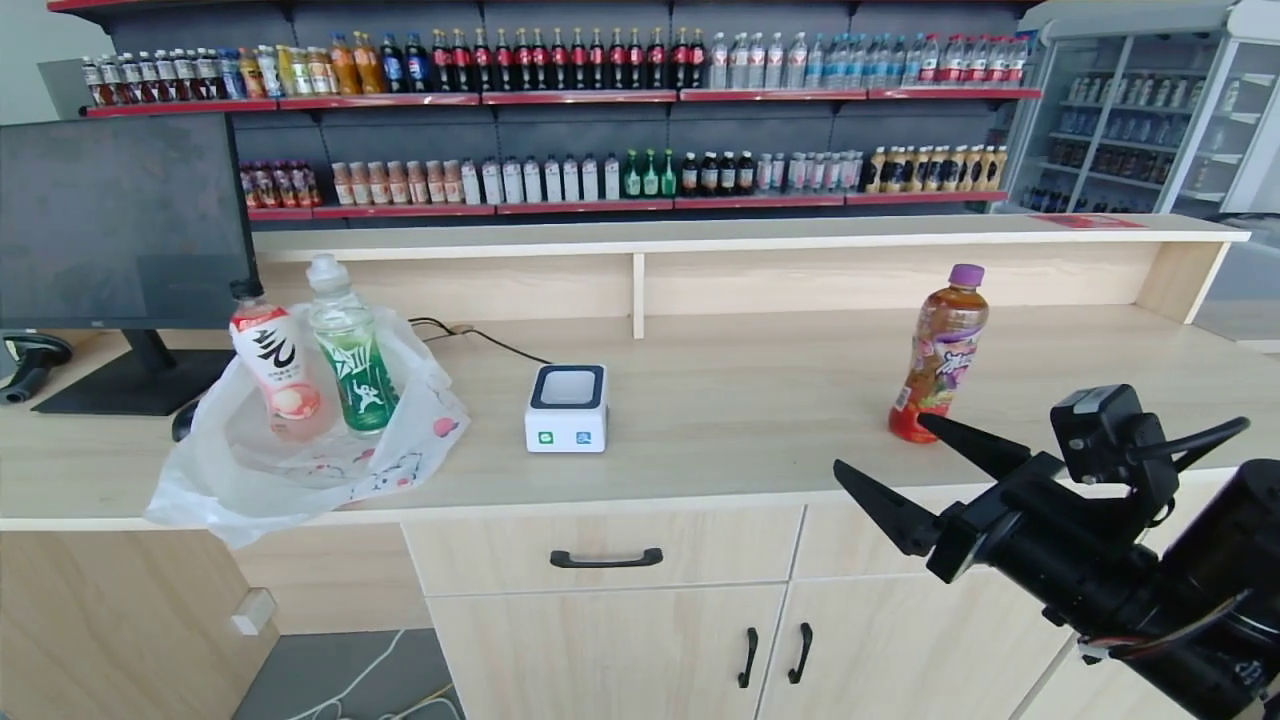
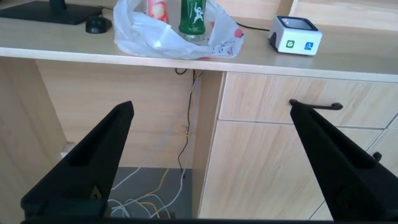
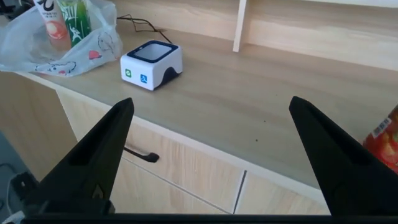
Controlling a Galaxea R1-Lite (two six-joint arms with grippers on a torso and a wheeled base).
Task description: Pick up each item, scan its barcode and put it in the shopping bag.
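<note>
The black right gripper (image 1: pixel 884 443) hung wide open and empty before the front edge of the pale wooden counter (image 1: pixel 750 400). An amber plastic drink bottle with a purple cap (image 1: pixel 940 355) stood upright on the counter just beyond it, untouched. The black left gripper (image 2: pixel 211 107) was likewise spread wide and held nothing, low in front of the cabinet. A white cube-shaped barcode scanner (image 1: pixel 566 408) sat mid-counter. Farther left, the white plastic shopping bag (image 1: pixel 230 480) held a pink-labelled bottle (image 1: pixel 272 365) and a green-labelled bottle (image 1: pixel 350 350), both upright.
</note>
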